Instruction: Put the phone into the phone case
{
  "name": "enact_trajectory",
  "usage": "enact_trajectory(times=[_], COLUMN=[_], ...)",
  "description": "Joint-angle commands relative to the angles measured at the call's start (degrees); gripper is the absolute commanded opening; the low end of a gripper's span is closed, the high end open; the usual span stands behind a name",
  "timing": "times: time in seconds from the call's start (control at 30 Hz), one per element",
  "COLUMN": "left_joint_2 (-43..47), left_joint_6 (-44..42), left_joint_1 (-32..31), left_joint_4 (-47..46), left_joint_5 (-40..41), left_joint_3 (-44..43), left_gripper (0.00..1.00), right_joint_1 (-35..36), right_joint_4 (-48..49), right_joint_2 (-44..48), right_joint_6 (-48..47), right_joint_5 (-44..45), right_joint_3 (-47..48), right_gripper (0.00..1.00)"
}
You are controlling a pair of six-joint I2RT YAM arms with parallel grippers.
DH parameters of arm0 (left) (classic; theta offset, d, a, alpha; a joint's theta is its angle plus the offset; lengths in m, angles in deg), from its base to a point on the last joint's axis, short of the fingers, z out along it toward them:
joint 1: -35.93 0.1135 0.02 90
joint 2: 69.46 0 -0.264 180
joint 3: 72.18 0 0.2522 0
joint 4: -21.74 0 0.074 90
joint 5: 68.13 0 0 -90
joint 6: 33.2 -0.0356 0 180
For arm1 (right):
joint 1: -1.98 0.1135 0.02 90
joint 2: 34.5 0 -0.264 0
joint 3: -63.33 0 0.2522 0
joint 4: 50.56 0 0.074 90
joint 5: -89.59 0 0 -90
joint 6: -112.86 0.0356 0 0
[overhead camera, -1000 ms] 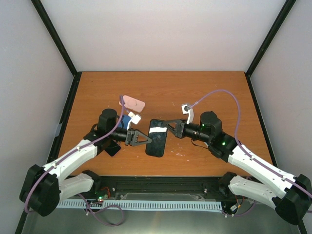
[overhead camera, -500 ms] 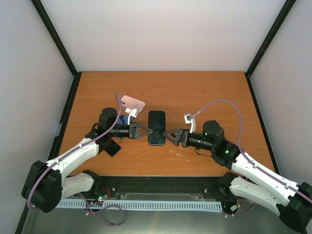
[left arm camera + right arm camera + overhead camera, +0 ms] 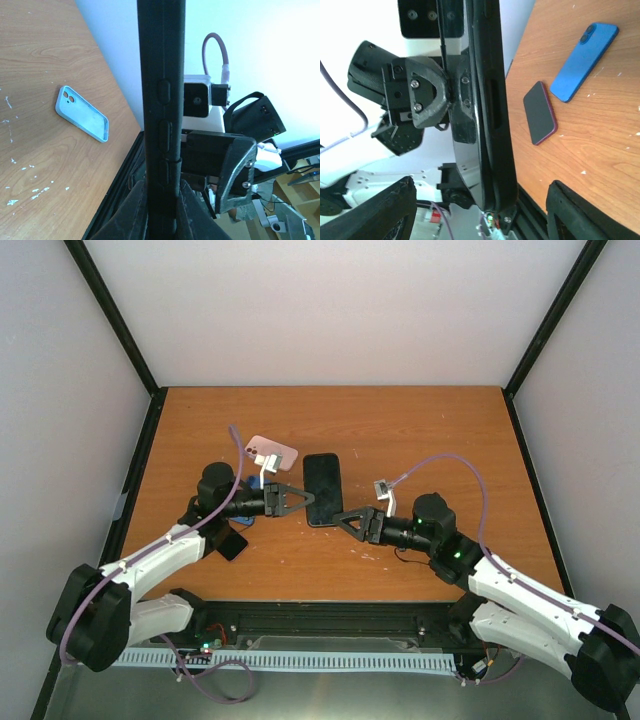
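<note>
Left fingers clamp the flat black phone; right fingers gape just beside it. Pink phone case lies near; brown wooden worktop stretches open behind.

Black phone front and centre, and its edge is black too. Under it the table shows orange-brown wood grain, flecked with white on the phone's near side. Just past the phone's far corner sits a pink case. In the left wrist view there's a pale blue case beside the phone. The right wrist view picks up a bright blue slab beyond the phone, and a black slab rimmed in maroon. Left arm and right arm both have white shells and black joints.
</note>
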Motion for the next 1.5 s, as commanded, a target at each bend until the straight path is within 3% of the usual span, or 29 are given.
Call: enact_trajectory(times=[0.0, 0.23, 0.4, 0.53, 0.63, 0.93, 1.07, 1.1, 1.23, 1.37, 1.47], left_joint_2=[-0.1, 0.3, 0.4, 0.6, 0.0, 0.6, -0.8, -1.1, -1.3, 0.4, 0.8], left_joint_6=[2.7, 1.7, -4.0, -11.3, -14.4, -16.1, -16.9, -16.6, -13.8, -9.7, -6.3], left_joint_1=[0.0, 0.0, 0.0, 0.0, 0.0, 0.0, 0.0, 0.0, 0.0, 0.0, 0.0], left_joint_4=[-8.2, -7.7, -0.1, 11.8, 17.6, 20.1, 22.2, 21.8, 17.7, 11.1, 5.1], left_joint_5=[-1.2, -0.6, 1.5, 6.1, 7.4, 8.3, 8.3, 7.5, 2.6, -2.0, -5.5], left_joint_3=[-0.6, 0.4, -0.9, -3.7, -6.1, -6.0, -6.9, -6.9, -6.4, -4.3, -2.5], left_gripper=[0.00, 0.00, 0.00, 0.00, 0.00, 0.00, 0.00, 0.00, 0.00, 0.00, 0.00], right_joint_1=[0.2, 0.2, 0.2, 0.2, 0.2, 0.2, 0.2, 0.2, 0.2, 0.2, 0.2], right_joint_4=[4.8, 4.8, 3.8, 2.5, 2.4, -1.5, -6.0, -6.8, -13.3, -11.4, -10.7], right_joint_2=[0.0, -1.1, -0.7, 0.7, 0.8, 0.5, 1.0, 1.2, 3.0, 5.6, 4.9], right_joint_6=[2.3, 2.1, 2.7, 4.5, 5.8, 9.4, 6.8, 5.4, -2.5, -4.7, -4.9], right_joint_5=[-0.6, -0.4, 0.4, 3.1, 3.6, 6.6, 8.7, 8.8, 9.3, 7.3, 5.4], right_joint_3=[-0.1, 1.5, 1.5, 0.4, -0.2, -0.7, 0.7, 1.3, 4.2, 2.6, 2.2], right_gripper=[0.67, 0.49, 0.22, 0.03, 0.03, 0.03, 0.03, 0.05, 0.37, 0.62, 0.74])
